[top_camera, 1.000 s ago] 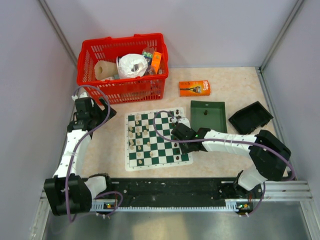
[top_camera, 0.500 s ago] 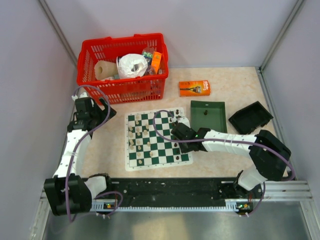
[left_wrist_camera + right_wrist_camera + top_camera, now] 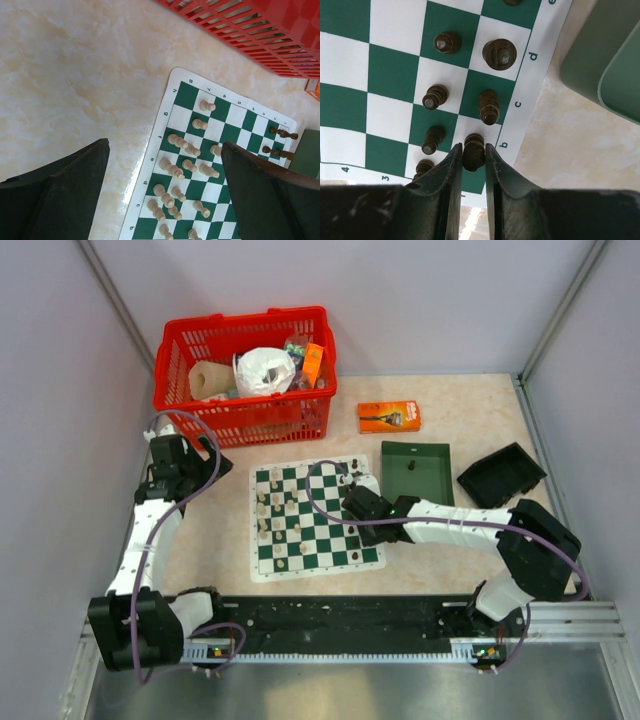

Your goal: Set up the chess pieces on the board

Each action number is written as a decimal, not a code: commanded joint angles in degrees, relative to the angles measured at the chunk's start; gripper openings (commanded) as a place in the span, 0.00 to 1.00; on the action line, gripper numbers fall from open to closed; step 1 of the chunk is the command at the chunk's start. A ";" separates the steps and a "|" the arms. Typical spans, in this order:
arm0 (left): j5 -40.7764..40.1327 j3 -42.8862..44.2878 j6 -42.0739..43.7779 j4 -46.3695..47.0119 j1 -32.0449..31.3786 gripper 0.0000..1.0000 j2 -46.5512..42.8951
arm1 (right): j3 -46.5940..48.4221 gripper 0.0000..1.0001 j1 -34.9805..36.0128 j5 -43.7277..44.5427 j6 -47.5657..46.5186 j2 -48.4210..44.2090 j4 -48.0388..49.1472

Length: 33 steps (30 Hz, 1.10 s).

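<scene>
Right tool (image 3: 471, 162): we pinch a dark piece (image 3: 473, 149) between its tips, at the board (image 3: 390, 60) edge.
Left tool (image 3: 164, 150): spread wide, board just ahead.
Risk: opening may topple the neighbouring piece (image 3: 434, 140) just left of the tips.

A red basket (image 3: 250, 425) stood beyond the left jaws; a dark green tray (image 3: 436, 482) lay beside the right jaws.

Right arm's gripper (image 3: 352, 502) sits over the board's (image 3: 310, 570) right edge, by the dark pieces (image 3: 357, 462). Cream pieces (image 3: 268, 510) crowd the left side. Left gripper (image 3: 178, 462) hangs off-board, near the red basket (image 3: 245, 420).
</scene>
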 commanded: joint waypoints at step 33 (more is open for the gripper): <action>0.29 0.16 -0.03 2.12 0.05 0.99 -0.42 | 7.26 0.54 -22.10 0.24 -5.31 -11.07 -0.70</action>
